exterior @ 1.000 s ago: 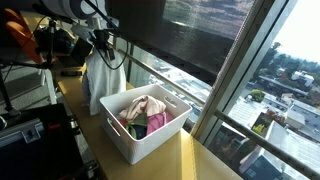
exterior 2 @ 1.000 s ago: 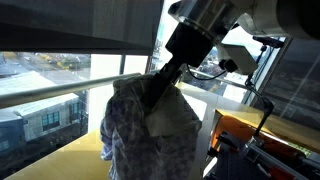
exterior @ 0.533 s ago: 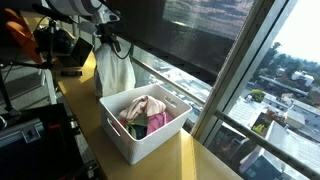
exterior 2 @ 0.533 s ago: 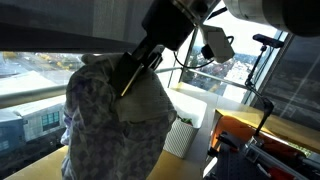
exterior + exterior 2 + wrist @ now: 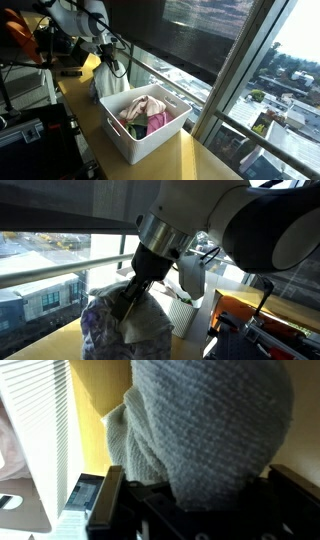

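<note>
My gripper (image 5: 109,60) is shut on a pale cloth (image 5: 114,74) and holds it low over the wooden counter, just beside the far end of a white basket (image 5: 118,140). In an exterior view the gripper (image 5: 128,302) pinches the top of the cloth (image 5: 115,335), which has a faint print and bunches below it. In the wrist view the grey knit cloth (image 5: 210,420) fills the frame between the jaws (image 5: 195,495), with the basket's slatted wall (image 5: 35,430) at the left. The basket holds pink and dark clothes (image 5: 145,112).
The wooden counter (image 5: 200,160) runs along a big window with a railing (image 5: 185,85). Dark equipment and cables (image 5: 35,50) stand behind the arm. The basket also shows behind the arm (image 5: 190,280). An orange and black stand (image 5: 265,320) is at the side.
The gripper came down with the cloth toward the counter beside the basket. The cloth now bunches lower. The basket has not moved.
</note>
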Robot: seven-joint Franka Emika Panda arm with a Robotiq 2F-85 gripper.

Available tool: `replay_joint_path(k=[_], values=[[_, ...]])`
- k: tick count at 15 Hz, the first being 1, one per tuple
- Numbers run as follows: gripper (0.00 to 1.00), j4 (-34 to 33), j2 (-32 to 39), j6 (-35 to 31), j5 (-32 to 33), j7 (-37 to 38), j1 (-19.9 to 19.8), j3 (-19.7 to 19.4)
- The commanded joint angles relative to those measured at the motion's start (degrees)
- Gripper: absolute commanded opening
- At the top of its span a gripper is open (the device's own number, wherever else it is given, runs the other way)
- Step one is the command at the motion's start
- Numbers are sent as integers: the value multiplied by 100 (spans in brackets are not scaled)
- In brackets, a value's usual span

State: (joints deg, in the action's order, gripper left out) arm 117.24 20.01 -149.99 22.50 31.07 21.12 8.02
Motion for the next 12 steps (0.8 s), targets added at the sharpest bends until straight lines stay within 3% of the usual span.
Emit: replay_joint_path(k=[1,10,12], values=[[31,-255,-116,98,-69,-41,141,-224],[96,-61,-1049,301,-652,-800,-681,-402],[100,-12,-1200,385,-816,-939,-884,-420]])
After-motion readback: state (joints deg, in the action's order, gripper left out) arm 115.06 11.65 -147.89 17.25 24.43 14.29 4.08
